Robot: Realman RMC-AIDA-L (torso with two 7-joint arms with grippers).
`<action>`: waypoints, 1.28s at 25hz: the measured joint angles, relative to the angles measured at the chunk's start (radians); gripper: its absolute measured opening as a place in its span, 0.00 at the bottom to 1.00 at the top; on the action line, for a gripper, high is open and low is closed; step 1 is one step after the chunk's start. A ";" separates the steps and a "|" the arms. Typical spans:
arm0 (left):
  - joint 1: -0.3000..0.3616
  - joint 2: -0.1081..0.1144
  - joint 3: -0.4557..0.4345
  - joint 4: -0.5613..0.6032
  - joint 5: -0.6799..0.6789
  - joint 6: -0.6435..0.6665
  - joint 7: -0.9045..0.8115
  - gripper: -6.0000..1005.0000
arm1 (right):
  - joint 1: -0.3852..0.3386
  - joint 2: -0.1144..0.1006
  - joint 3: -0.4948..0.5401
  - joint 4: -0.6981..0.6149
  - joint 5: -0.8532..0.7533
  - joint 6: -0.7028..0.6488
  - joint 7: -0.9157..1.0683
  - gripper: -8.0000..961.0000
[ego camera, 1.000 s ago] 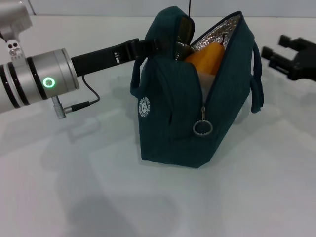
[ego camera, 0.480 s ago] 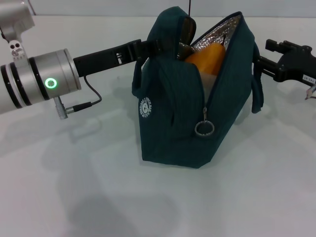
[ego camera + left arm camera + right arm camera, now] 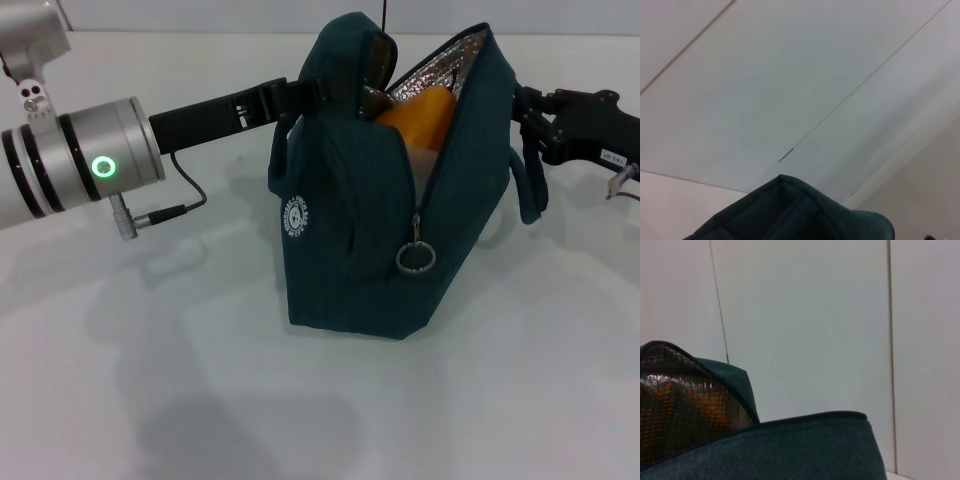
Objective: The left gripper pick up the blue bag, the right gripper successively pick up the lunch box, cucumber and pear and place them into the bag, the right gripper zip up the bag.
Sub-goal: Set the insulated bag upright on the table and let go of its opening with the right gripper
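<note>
Left gripper (image 3: 305, 95) clenched on blue bag (image 3: 350, 230) handle. Right gripper (image 3: 528, 118) touching bag's opposite side, grip unclear. Pear (image 3: 420, 115) inside.

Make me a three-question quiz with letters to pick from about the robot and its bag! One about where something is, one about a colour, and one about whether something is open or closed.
1. Where is the pear?
A. Inside the bag
B. On the table
C. In the right hand

2. What colour is the light ring on the left arm?
A. Red
B. Green
C. Blue

3. The blue bag is:
A. Zipped shut
B. Open at the top
C. Lying flat

Answers:
1. A, its orange top shows against the silver lining.
2. B, it glows green on the silver joint.
3. B, the zipper ring hangs low and the top gapes.
</note>
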 joint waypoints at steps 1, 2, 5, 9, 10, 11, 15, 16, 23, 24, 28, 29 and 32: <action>0.000 0.000 0.000 0.000 0.000 0.000 0.000 0.06 | 0.006 0.000 0.000 0.005 0.000 0.001 -0.001 0.36; 0.000 0.000 0.000 -0.001 0.000 0.000 0.000 0.06 | 0.006 0.000 0.000 0.005 0.000 0.001 -0.001 0.32; 0.000 0.000 0.000 -0.001 0.000 0.000 0.000 0.06 | 0.010 0.000 -0.002 0.007 0.000 0.000 -0.001 0.23; 0.001 0.000 0.000 -0.002 0.000 0.000 0.000 0.06 | 0.004 0.000 -0.002 0.007 0.005 -0.004 -0.002 0.16; 0.001 0.000 0.000 -0.002 0.000 0.000 0.000 0.06 | 0.002 0.000 -0.001 0.006 0.005 -0.006 -0.002 0.15; 0.003 0.000 0.000 -0.002 0.000 0.000 0.000 0.06 | -0.001 0.000 0.001 0.000 0.007 -0.013 -0.002 0.13; 0.008 0.001 0.002 -0.002 -0.014 0.000 0.000 0.06 | -0.031 -0.003 0.008 -0.046 0.020 -0.082 -0.001 0.09; 0.008 0.001 0.002 -0.002 -0.017 0.002 0.000 0.06 | -0.040 -0.005 0.008 -0.068 0.025 -0.111 0.002 0.09; 0.005 -0.002 0.012 -0.018 -0.051 0.056 0.015 0.06 | -0.135 -0.009 0.003 -0.324 0.032 -0.267 0.132 0.08; 0.002 -0.001 0.012 -0.026 -0.056 0.065 0.017 0.06 | -0.134 -0.009 0.002 -0.327 0.028 -0.271 0.145 0.08; 0.002 -0.003 0.012 -0.037 -0.084 0.102 0.030 0.06 | -0.138 -0.011 0.012 -0.341 0.036 -0.301 0.176 0.08; 0.002 -0.003 0.012 -0.053 -0.087 0.094 0.032 0.06 | -0.138 -0.011 0.010 -0.338 0.036 -0.291 0.172 0.08; -0.002 -0.004 0.013 -0.078 -0.091 0.091 0.032 0.06 | -0.133 -0.012 0.007 -0.304 0.031 -0.267 0.167 0.08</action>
